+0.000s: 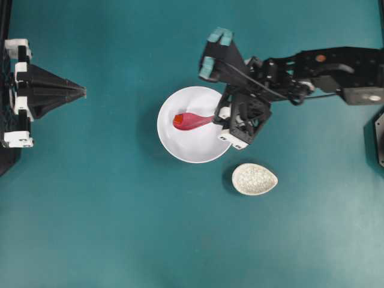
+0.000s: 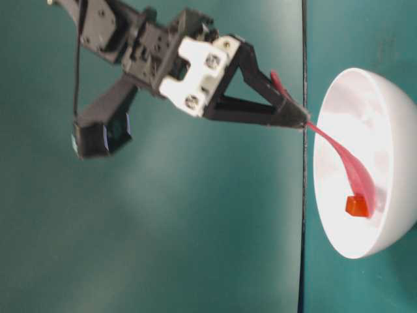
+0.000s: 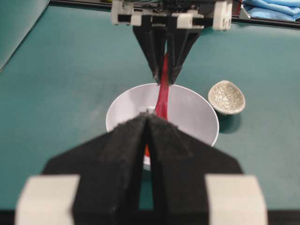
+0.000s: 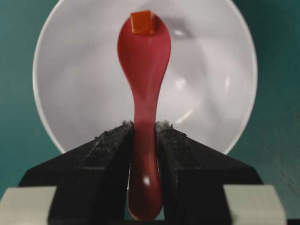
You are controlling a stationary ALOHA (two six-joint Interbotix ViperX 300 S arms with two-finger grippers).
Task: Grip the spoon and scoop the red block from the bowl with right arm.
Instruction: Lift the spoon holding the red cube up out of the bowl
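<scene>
The white bowl (image 1: 192, 147) stands mid-table. My right gripper (image 1: 219, 117) reaches over its right rim, shut on the handle of the pink spoon (image 1: 197, 121). The right wrist view shows both pads pressed on the handle, the gripper (image 4: 144, 126) holding the spoon (image 4: 144, 51) out over the bowl (image 4: 211, 70). The red block (image 4: 143, 22) sits at the far tip of the spoon's bowl, touching it. From table level the spoon (image 2: 348, 163) slopes down into the bowl (image 2: 391, 130) with the block (image 2: 356, 206) at its end. My left gripper (image 1: 81, 92) is shut and empty at the far left.
A speckled egg-shaped dish (image 1: 255, 179) lies on the teal table just below and right of the bowl. The left wrist view looks across the bowl (image 3: 192, 117) toward the right gripper (image 3: 165, 77) and the dish (image 3: 226, 97).
</scene>
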